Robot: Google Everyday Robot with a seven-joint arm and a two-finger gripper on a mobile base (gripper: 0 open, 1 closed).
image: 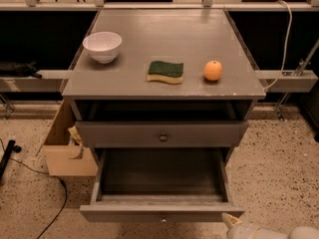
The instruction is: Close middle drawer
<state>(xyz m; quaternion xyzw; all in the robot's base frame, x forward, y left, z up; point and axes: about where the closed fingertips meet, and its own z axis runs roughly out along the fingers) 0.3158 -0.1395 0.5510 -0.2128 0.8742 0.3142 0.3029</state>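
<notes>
The middle drawer (162,213) is pulled far out toward the camera. Its deep grey box is open and empty, and its wide flat front lies along the bottom of the view. Above it, the top drawer (163,133) with a round metal knob stands slightly out from the grey cabinet. The lowest drawer is hidden under the open one. My gripper (230,221), on a white arm, shows at the bottom right, just below and beside the right end of the middle drawer's front.
On the cabinet top (164,39) sit a white bowl (102,46), a green and yellow sponge (166,71) and an orange (213,70). A cardboard box (65,148) stands on the floor at the left, with a black cable (52,205) near it.
</notes>
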